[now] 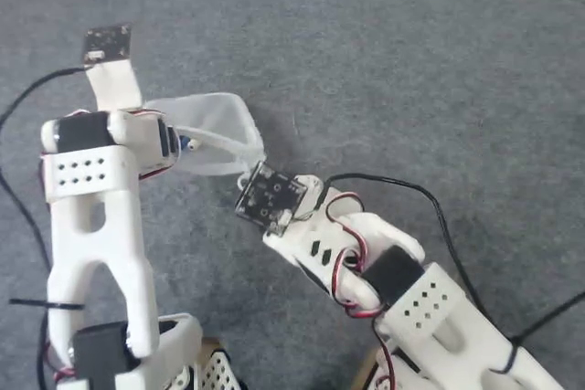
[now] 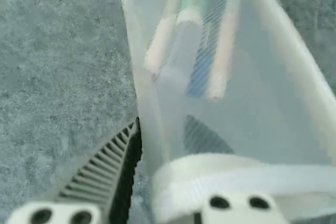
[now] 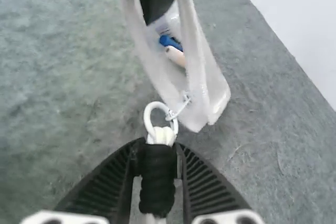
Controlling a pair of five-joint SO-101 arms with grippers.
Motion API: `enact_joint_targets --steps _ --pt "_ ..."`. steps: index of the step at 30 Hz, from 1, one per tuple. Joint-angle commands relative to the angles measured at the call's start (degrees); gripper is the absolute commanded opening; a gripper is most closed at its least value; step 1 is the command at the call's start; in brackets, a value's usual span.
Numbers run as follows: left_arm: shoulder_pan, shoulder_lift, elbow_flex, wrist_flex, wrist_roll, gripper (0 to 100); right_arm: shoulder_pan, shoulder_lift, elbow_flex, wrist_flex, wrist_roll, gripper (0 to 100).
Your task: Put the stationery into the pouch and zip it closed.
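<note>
Pouch point(image 3: 206, 83) pull point(image 3: 157, 123), tight in R gripper point(image 3: 157, 153)

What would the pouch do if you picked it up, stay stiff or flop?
Probably flop: the pouch looks bent and creased. Likely light, as thin walls show the pens through. The pens may slide inside when tipped.

Milky white pouch point(image 1: 215, 134) on a speckled grey bench point(image 1: 439, 89)
The pouch is frosted and see-through, with a white woven band point(image 2: 236, 182). The pens point(image 2: 202, 61) inside show as striped blue, pale cream and faint teal. The zip pull point(image 3: 157, 121) is a white loop. The arms point(image 1: 91, 226) are white with black motors point(image 1: 393, 271) and red and black wires point(image 1: 343, 271). The right end effector point(image 3: 156, 150) has black ribbed fingers point(image 3: 105, 182).
</note>
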Motion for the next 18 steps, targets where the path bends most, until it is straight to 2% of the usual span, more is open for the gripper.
enact_joint_targets --steps 1,9,18 --pt "0.2 1.9 -1.2 -1.0 -0.5 15 -2.9 -4.5 -2.5 2.3 1.8 0.6" --pt "2.0 1.9 -7.8 2.5 -2.5 15 -5.8 -9.3 -0.4 2.6 1.9 0.6" --pt "12.7 1.9 -10.9 2.5 -2.5 16 -6.0 -9.8 -0.2 2.4 1.7 0.6"
